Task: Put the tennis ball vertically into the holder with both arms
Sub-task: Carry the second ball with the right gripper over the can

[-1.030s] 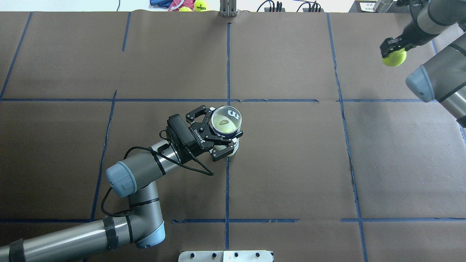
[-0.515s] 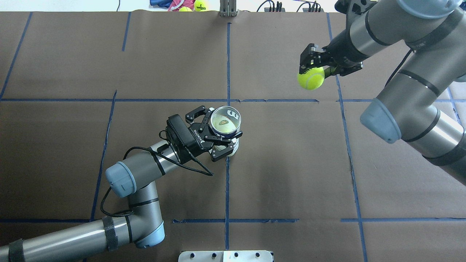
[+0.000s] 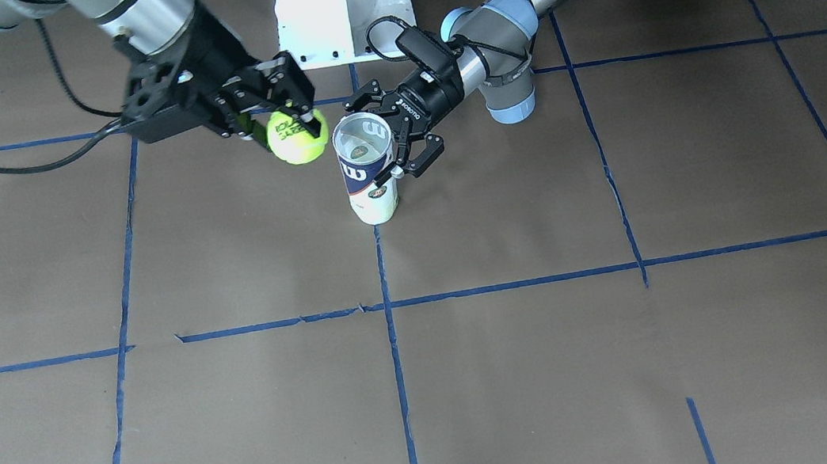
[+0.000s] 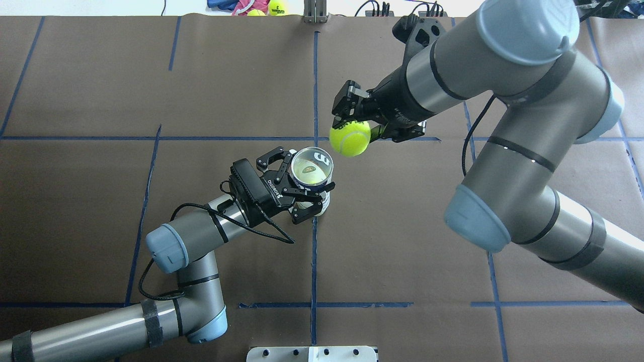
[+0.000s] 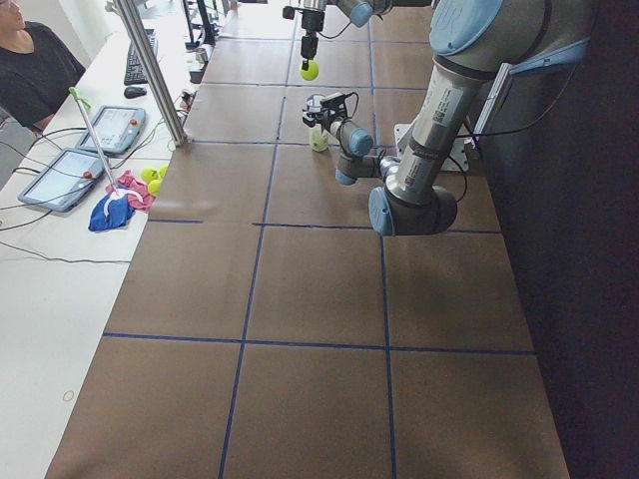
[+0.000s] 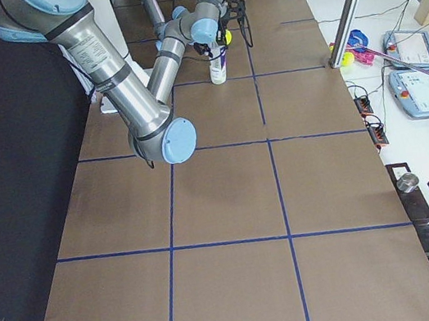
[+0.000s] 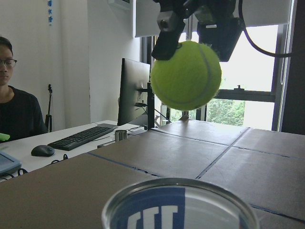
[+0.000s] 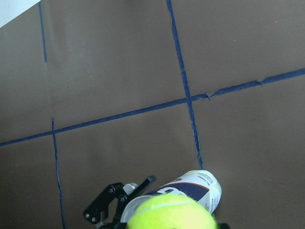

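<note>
The holder (image 4: 322, 160) stands upright at the table's middle with its open mouth up; it also shows in the front view (image 3: 366, 178). It is empty. My left gripper (image 4: 304, 184) is shut on the holder's side, one finger on each side. My right gripper (image 4: 353, 125) is shut on the tennis ball (image 4: 349, 139) and holds it in the air, just beyond and to the right of the holder's mouth. In the left wrist view the tennis ball (image 7: 186, 74) hangs above and behind the holder's rim (image 7: 143, 195). In the front view the tennis ball (image 3: 297, 137) is beside the rim.
Spare tennis balls (image 4: 276, 7) and a cloth lie past the table's far edge. The white pedestal base (image 3: 343, 1) stands at the robot's side. An operator (image 5: 35, 60) sits at a desk beyond the table. Blue tape lines cross the brown table cover.
My right arm has swung in from the far right corner toward the holder, carrying the tennis ball. My left arm and the holder have not moved.
</note>
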Robot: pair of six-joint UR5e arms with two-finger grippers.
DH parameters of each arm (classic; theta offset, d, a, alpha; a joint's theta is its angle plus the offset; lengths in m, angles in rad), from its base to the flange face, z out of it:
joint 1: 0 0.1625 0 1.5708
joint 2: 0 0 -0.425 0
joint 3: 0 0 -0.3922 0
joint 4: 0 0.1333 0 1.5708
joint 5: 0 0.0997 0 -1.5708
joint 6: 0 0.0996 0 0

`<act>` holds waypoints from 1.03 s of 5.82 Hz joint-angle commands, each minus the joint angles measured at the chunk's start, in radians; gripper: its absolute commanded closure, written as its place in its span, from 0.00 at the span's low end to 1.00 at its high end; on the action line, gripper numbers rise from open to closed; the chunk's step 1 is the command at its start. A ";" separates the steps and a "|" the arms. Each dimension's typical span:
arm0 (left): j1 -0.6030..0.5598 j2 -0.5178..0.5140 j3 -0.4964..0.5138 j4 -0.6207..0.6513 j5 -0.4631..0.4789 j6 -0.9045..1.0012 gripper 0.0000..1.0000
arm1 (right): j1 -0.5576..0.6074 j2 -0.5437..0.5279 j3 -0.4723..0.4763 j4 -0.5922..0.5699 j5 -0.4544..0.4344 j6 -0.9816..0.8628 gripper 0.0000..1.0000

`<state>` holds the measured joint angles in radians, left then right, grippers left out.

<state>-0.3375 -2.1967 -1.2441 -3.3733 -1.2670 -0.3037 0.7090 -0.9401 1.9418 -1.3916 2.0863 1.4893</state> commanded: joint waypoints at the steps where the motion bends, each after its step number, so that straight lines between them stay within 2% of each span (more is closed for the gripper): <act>1: 0.000 0.000 0.000 0.000 0.000 0.000 0.07 | -0.068 0.032 -0.009 0.000 -0.078 0.025 0.98; 2: 0.006 -0.002 0.000 0.000 0.001 0.002 0.07 | -0.077 0.034 -0.014 0.000 -0.089 0.023 0.96; 3: 0.006 0.000 0.000 0.000 0.001 0.000 0.07 | -0.080 0.037 -0.015 0.000 -0.091 0.023 0.76; 4: 0.006 0.000 0.000 0.000 0.001 0.002 0.07 | -0.080 0.040 -0.020 0.000 -0.104 0.023 0.46; 5: 0.006 0.000 0.000 -0.001 0.001 0.002 0.07 | -0.080 0.040 -0.023 -0.001 -0.106 0.023 0.29; 6: 0.006 0.002 0.000 -0.003 0.001 0.002 0.07 | -0.080 0.041 -0.026 -0.003 -0.113 0.025 0.26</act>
<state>-0.3314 -2.1961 -1.2441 -3.3749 -1.2655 -0.3023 0.6290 -0.9001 1.9189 -1.3930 1.9790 1.5130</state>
